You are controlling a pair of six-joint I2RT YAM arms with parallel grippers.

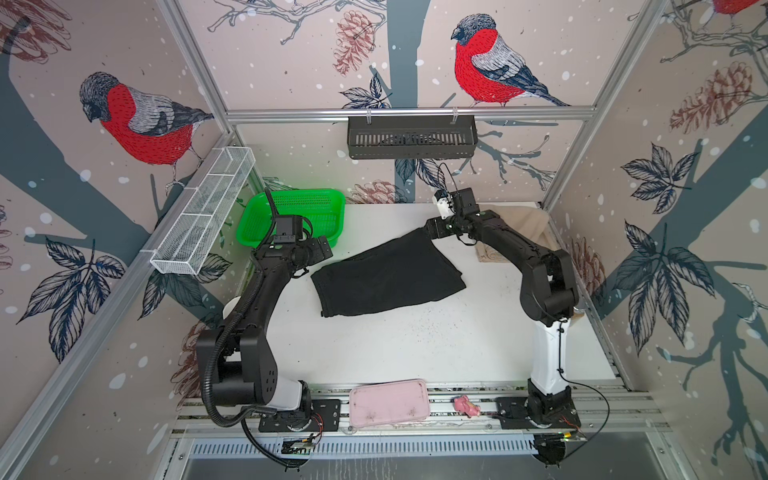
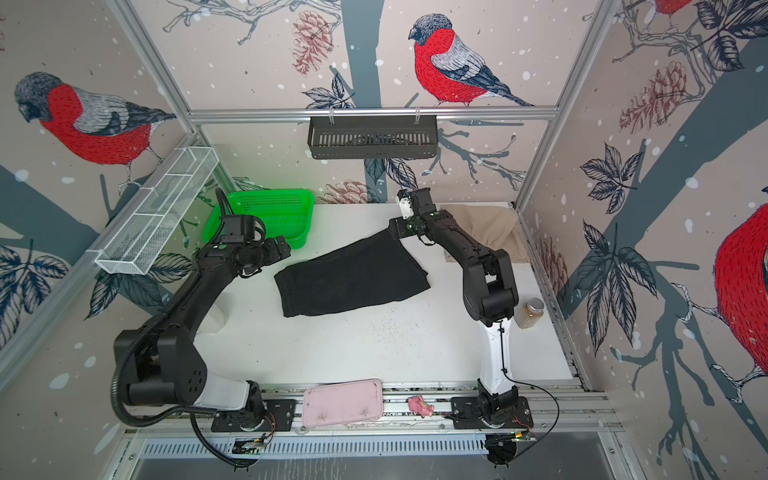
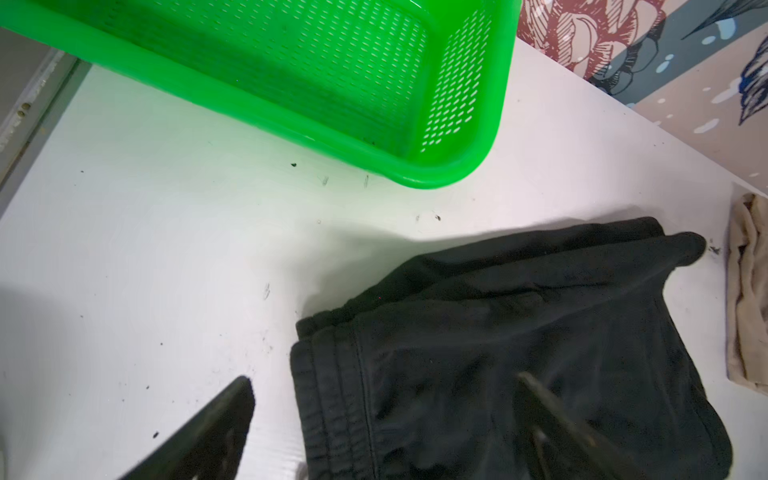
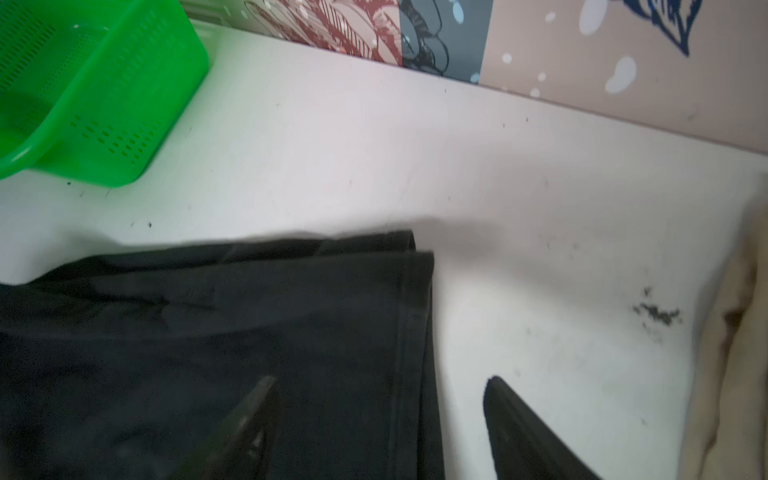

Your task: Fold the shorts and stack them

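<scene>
We hold both end effectors, left (image 3: 386, 415) and right (image 4: 380, 415), apart above the black shorts (image 1: 388, 277), folded flat on the bench (image 1: 415, 349) for stacking.

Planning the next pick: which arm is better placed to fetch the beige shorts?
Right, probably. The right gripper is open beside the beige shorts in the back right corner; the left gripper sits across the black shorts.

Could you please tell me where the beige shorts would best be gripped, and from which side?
Probably at the front edge of the beige shorts, where they lie folded in the table's far right corner. The right gripper, jaws open, is nearest; coming from above on the side toward the black shorts avoids the walls behind.
</scene>
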